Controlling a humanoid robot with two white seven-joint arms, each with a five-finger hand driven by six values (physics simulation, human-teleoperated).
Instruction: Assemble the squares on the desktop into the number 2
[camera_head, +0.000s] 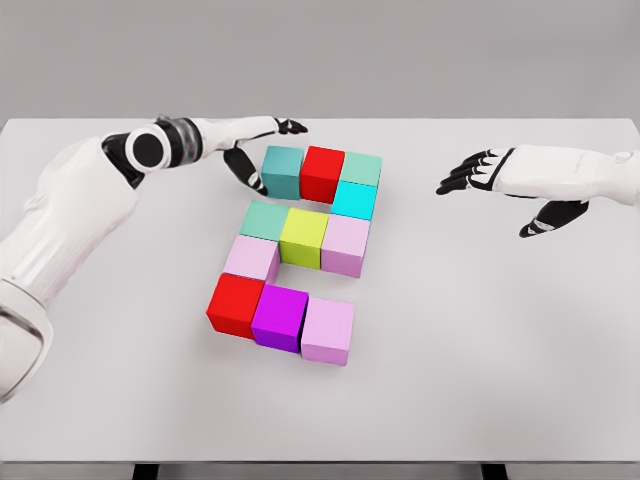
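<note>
Several coloured cubes stand together on the white table (480, 330) in the shape of a 2. The top row is a teal cube (282, 170), a red cube (322, 172) and a mint cube (361, 168). A cyan cube (354, 200) sits below the mint one. The middle row is mint (264, 220), yellow-green (303, 236) and pink (346, 244). A pink cube (250, 258) leads down to the bottom row of red (235, 304), magenta (279, 316) and pink (328, 331). My left hand (256, 150) hovers open just left of the teal cube. My right hand (500, 190) floats open at the right, apart from the cubes.
The table's far edge runs just behind the left hand. The left forearm (70, 210) crosses the table's left side.
</note>
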